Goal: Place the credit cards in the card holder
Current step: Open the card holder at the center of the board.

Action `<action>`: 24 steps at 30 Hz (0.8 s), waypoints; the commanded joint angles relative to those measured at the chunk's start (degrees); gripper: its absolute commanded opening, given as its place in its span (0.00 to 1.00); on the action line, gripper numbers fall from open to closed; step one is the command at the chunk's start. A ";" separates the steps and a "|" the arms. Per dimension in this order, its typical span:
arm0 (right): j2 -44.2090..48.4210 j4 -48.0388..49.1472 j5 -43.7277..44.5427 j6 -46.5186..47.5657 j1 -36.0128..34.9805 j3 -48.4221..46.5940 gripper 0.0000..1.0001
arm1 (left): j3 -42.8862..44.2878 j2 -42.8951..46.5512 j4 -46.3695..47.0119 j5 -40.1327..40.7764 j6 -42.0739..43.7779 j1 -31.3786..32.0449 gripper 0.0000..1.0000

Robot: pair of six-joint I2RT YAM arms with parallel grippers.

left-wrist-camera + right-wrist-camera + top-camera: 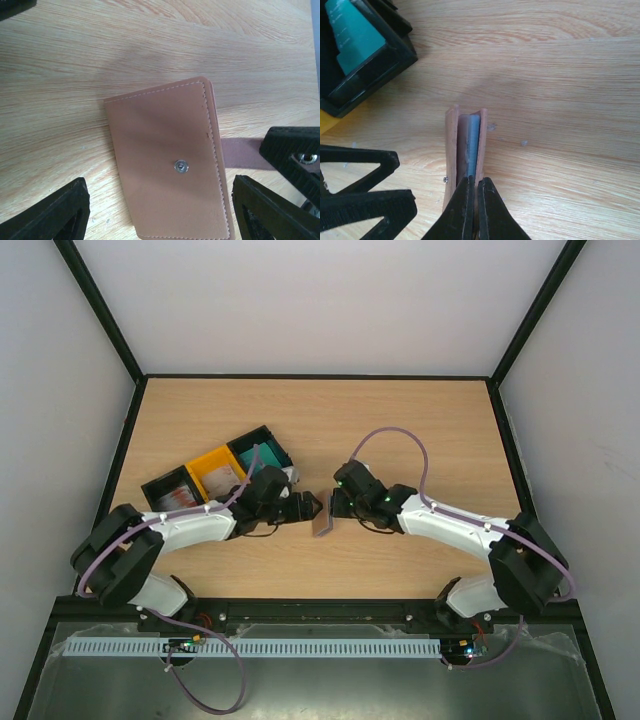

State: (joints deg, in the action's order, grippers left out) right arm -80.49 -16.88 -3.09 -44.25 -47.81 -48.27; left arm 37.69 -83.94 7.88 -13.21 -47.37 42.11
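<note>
Wood table (430, 420), boxed by pale walls (320, 300), under the card holder (322, 525).

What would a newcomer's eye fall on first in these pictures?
At the middle of the table, both arms meet at the brown card holder: the right gripper is pinched shut on its edge and holds it up, flaps slightly apart. The left gripper is open, one finger at each side of the holder's snap-button face. Left of them lies a row of black and yellow trays, with a teal card leaning in the end one.
</note>
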 commanded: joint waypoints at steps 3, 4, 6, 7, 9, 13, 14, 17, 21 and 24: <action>2.31 -0.62 -2.61 1.14 0.01 -1.46 0.02 | 0.40 3.03 0.65 0.32 -0.57 -1.01 0.79; 2.43 -0.61 -2.70 1.18 0.00 -1.45 0.02 | 0.18 3.22 0.71 0.30 -0.69 -1.12 0.79; 2.24 -0.65 -2.46 1.18 0.00 -1.41 0.02 | 0.10 3.43 0.72 0.27 -0.70 -1.24 0.79; 2.15 -0.64 -2.51 1.18 0.00 -1.31 0.02 | 0.21 3.31 0.65 0.11 -0.70 -1.30 0.79; 2.09 -0.38 -2.69 1.16 0.00 -1.22 0.02 | 0.32 2.87 0.60 -0.45 -0.55 -1.33 0.79; 2.13 -0.23 -2.35 1.22 0.00 -1.17 0.02 | 0.75 0.92 0.54 -2.01 0.11 -1.33 0.80; 2.08 -0.30 -2.21 1.23 0.00 -1.21 0.02 | 0.96 0.44 0.36 -2.21 0.28 -1.33 0.80; 1.96 -0.26 -2.18 1.24 0.02 -1.05 0.02 | 1.48 -0.84 -0.31 -2.69 0.89 -1.33 0.80; 2.08 -0.25 -2.31 1.28 0.00 -0.99 0.02 | 2.63 -2.40 -2.05 -2.78 1.88 -1.33 0.81; 2.08 -0.21 -2.21 1.35 0.00 -1.04 0.02 | 2.95 -2.71 -2.55 -2.96 2.43 -1.33 0.83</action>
State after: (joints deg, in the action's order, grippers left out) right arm -79.53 -16.86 -5.82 -43.81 -47.81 -48.29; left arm 38.54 -85.93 6.92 -15.25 -46.63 41.06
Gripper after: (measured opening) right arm 0.022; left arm 0.819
